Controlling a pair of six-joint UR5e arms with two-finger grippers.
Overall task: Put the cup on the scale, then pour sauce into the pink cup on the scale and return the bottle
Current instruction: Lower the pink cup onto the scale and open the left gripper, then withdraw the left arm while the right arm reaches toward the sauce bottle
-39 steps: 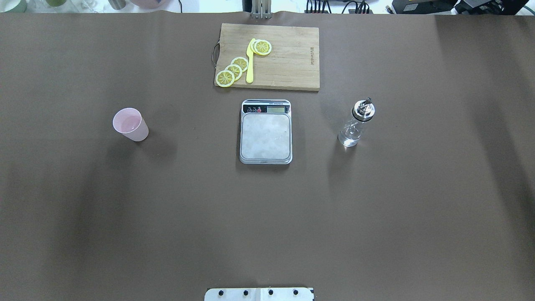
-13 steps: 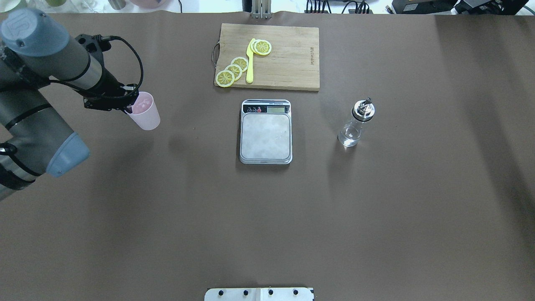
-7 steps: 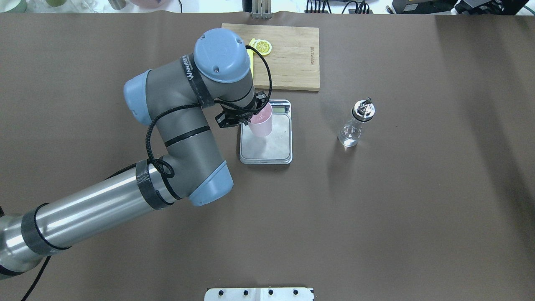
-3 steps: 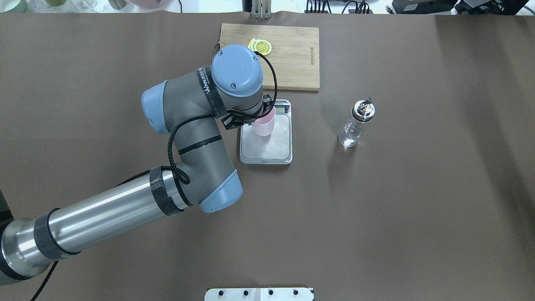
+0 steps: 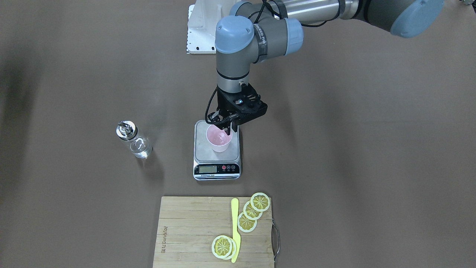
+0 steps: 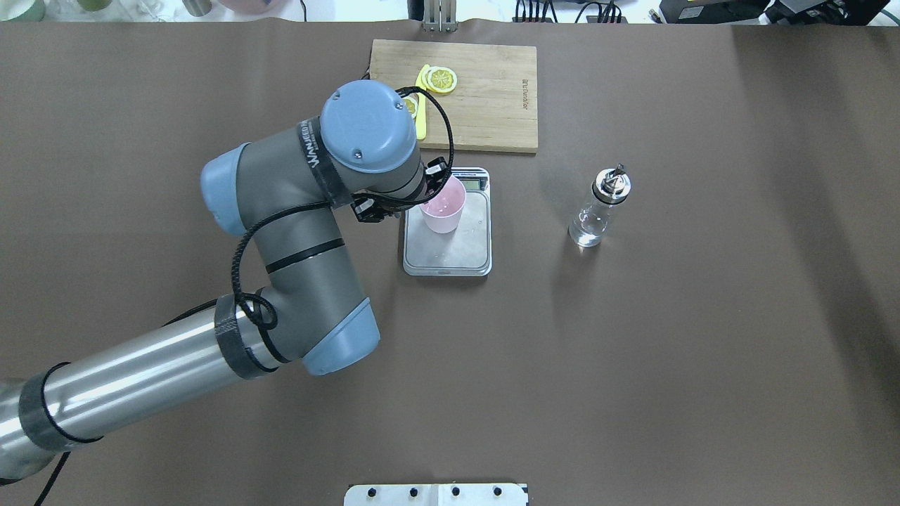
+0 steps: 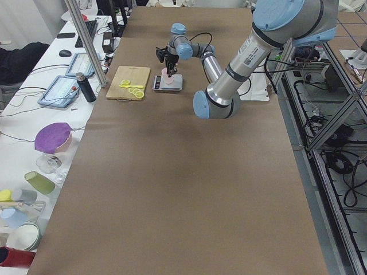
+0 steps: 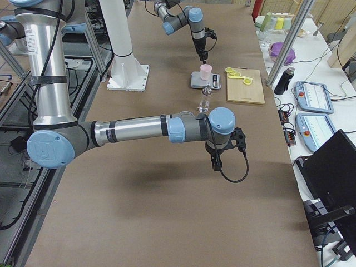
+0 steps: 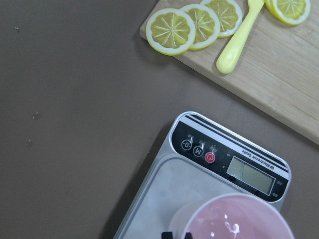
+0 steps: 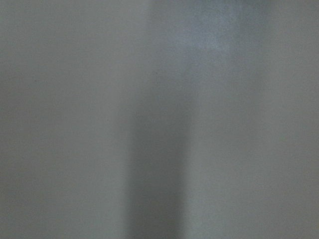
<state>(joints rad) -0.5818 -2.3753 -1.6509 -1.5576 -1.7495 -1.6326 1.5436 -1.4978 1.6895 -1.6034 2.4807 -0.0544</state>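
Our left tool [image 5: 227, 129] has carried the pink cup [image 6: 442, 209] from the left of the worktop [image 6: 633, 365] onto the scale [image 6: 457, 250], where it stands upright; the tool at its rim is letting go, and the sauce bottle [image 6: 595, 214] waits untouched.

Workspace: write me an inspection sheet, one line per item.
Surface: brown table cover, a few tiny specks near the scale.
Job's things: pink cup upright on the scale; bottle upright on the cover, apart from the scale.
Clutter: cutting board with lemon slices and a yellow knife.
Grippers: left gripper at the cup's rim, letting go; right gripper hangs above the cover, open or shut cannot be told.
Cables: black cable loops along the left arm.
Surroundings: tablets and cups on a side bench.
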